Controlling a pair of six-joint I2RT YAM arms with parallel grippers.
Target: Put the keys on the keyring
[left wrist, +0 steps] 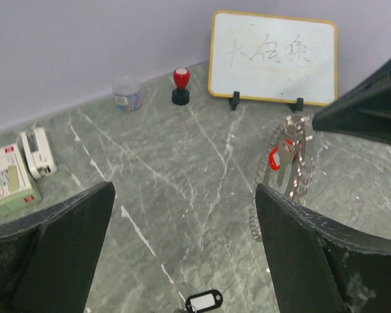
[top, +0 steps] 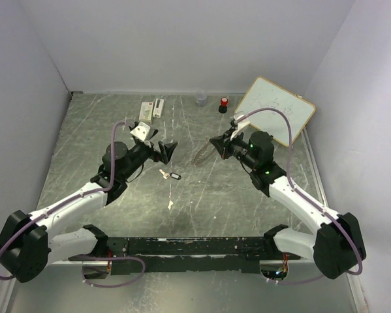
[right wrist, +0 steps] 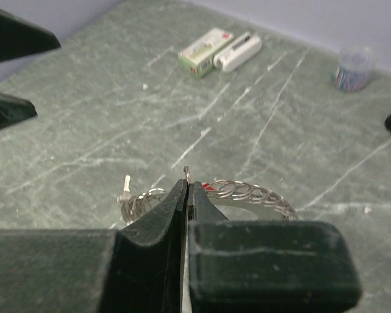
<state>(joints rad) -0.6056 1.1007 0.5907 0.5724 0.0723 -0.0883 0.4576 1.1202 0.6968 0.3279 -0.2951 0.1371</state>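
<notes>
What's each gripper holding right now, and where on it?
Right gripper is shut on the keyring, pinching its wavy rim. Left gripper is open and holds nothing.

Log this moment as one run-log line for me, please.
left fingers open, empty | right fingers shut on keyring | red key at keyring | black-tag key on table

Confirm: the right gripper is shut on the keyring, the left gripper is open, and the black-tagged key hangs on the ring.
No: the black-tagged key lies on the table, off the keyring, as the left wrist view shows. The right gripper is shut on the keyring; the left gripper is open.
</notes>
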